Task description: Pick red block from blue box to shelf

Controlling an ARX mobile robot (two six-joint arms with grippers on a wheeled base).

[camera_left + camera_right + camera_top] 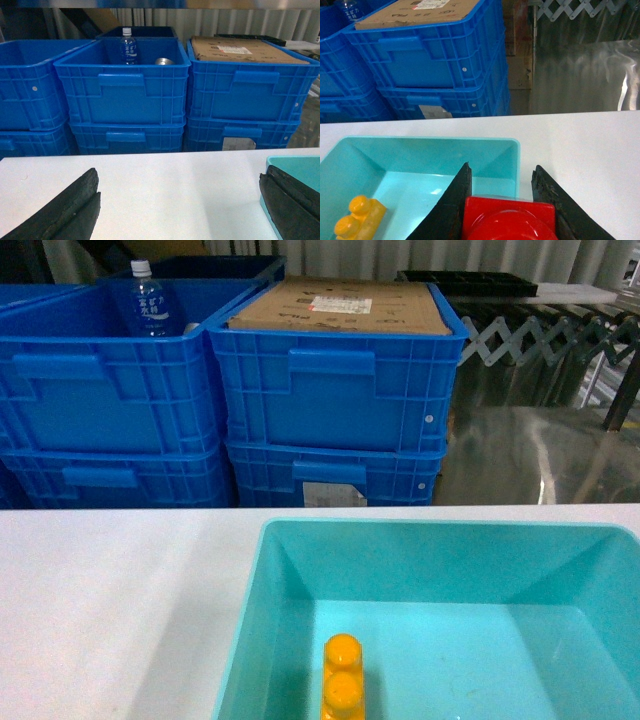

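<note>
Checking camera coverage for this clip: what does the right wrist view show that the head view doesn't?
Only the right wrist view shows the right gripper shut on the red block. The head view shows a water bottle standing in a dark blue crate. Both show the blue box holding the yellow-orange brick, and the cardboard-covered crate.

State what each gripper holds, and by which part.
The right gripper holds the red block by its two opposite sides, stud facing the camera. The left gripper is open and holds nothing.
</note>
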